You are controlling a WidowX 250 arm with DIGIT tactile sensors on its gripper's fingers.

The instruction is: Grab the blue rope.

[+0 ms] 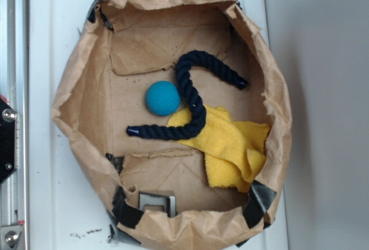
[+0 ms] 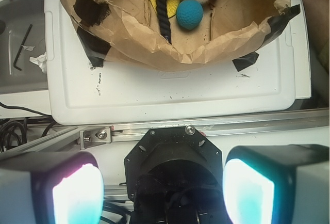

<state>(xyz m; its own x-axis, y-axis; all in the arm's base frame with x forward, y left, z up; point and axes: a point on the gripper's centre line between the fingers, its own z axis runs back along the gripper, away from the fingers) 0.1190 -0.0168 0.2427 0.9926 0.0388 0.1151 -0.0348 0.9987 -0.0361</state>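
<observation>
1. At the far left of the exterior view stands a metal rail [image 1: 12, 112], with a black bracket [image 1: 7, 140] fixed on it.
2. Beside the rail lies a white plastic surface [image 1: 52, 215], and on it sits a wide brown paper bag [image 1: 75, 83] with its rim rolled down, held by strips of black tape [image 1: 125, 211].
3. Inside the bag, left of the centre, a round teal ball [image 1: 162, 98] rests on the paper floor.
4. The blue rope [image 1: 187, 86] lies just right of the ball and seems to touch it. It is thick, dark navy and twisted, and it curves like an S: one capped end points left, below the ball, and the other capped end points right, near the bag's right wall.
5. The lower bend of the rope lies on top of a yellow cloth [image 1: 233, 149], which spreads toward the right lower part of the bag.
6. Near the bottom rim of the bag there is a small grey rectangular frame [image 1: 155, 201]; I cannot tell what it is.
7. In the wrist view the end effector [image 2: 164, 193] hangs outside the bag, above the rail and well apart from the rope. Its two fingers, one pad [image 2: 77, 195] at each side, stand wide apart with nothing between them.
8. In that same view a small black hex key [image 2: 21, 48] lies on a grey tray at the left edge.
</observation>
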